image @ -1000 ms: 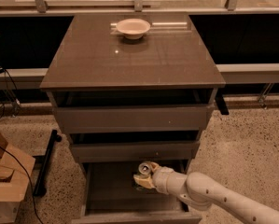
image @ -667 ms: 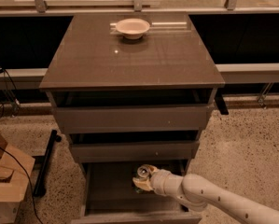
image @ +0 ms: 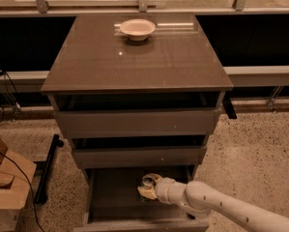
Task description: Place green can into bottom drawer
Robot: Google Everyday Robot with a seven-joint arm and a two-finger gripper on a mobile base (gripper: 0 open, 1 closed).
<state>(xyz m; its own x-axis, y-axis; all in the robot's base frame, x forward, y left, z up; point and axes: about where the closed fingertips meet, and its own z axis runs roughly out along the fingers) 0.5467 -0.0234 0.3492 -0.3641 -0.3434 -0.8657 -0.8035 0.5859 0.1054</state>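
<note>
The bottom drawer (image: 110,211) is pulled open below the two drawers above it, showing its flat dark floor. The green can (image: 147,182) stands upright inside it near the middle, its silver top showing. My gripper (image: 148,187) reaches in from the lower right on a white arm. Its pale fingers are closed around the can's body, low in the drawer. Whether the can rests on the floor is hidden by the fingers.
A pale shallow bowl (image: 137,29) sits at the back of the cabinet top (image: 134,62). The middle drawer (image: 139,156) and top drawer (image: 134,122) stick out slightly. A cardboard box (image: 6,187) and cables lie on the floor at left.
My gripper with the can has sunk a little lower and further left inside the bottom drawer. The arm has followed.
</note>
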